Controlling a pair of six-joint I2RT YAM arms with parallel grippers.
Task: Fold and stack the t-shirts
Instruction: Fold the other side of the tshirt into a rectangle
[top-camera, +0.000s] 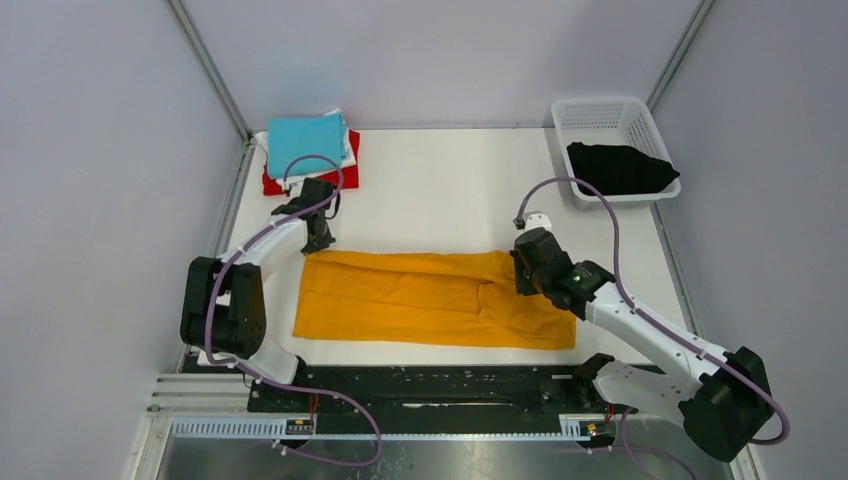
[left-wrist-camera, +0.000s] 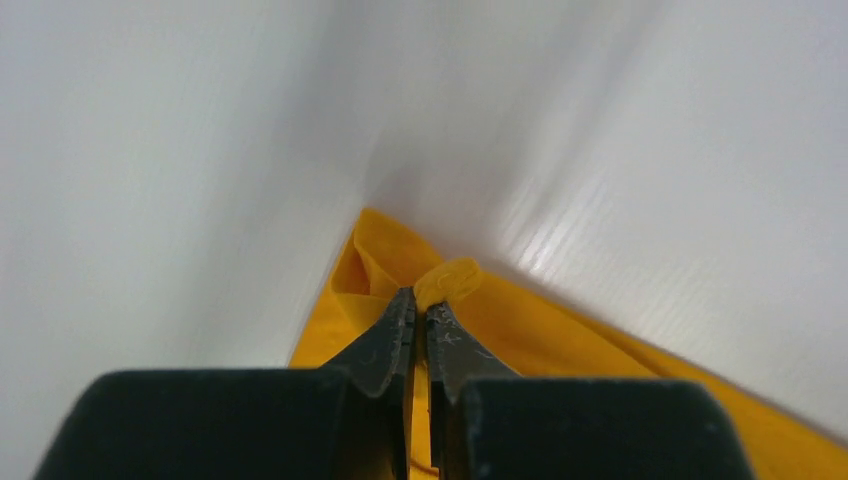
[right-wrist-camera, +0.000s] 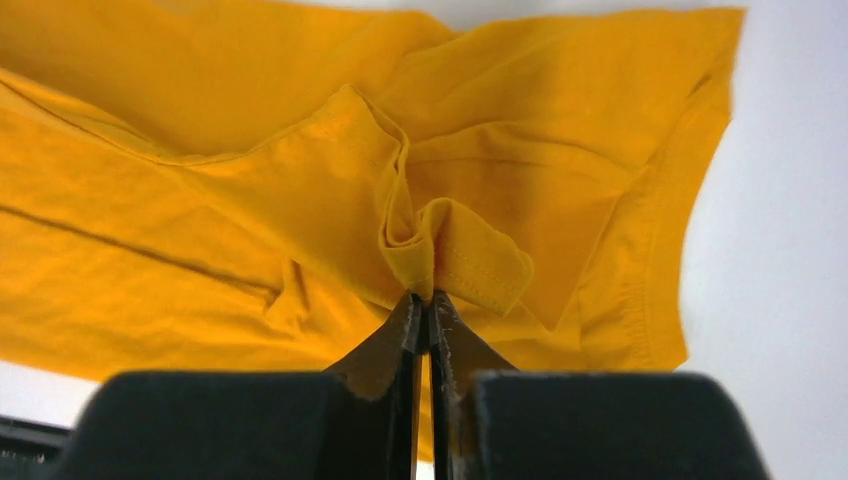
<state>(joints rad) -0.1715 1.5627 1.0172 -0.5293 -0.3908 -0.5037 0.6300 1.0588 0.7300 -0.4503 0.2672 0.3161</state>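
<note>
- Top view: the soft orange-yellow cloth t-shirt (top-camera: 430, 300) lies flat on the white desk (top-camera: 440, 180), with the left tool (top-camera: 320, 238) at its far-left corner and the right tool (top-camera: 524, 268) at its right end.
- Left wrist: the left tool (left-wrist-camera: 420, 300) is clenched on a bunched corner.
- Right wrist: the right tool (right-wrist-camera: 428, 300) pinches a hem fold. The cloth looks light, limp and prone to slip, so corners and hems hold best.

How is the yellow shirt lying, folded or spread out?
Partly folded: the yellow shirt lies flat as a long strip, its layers overlapping.
</note>
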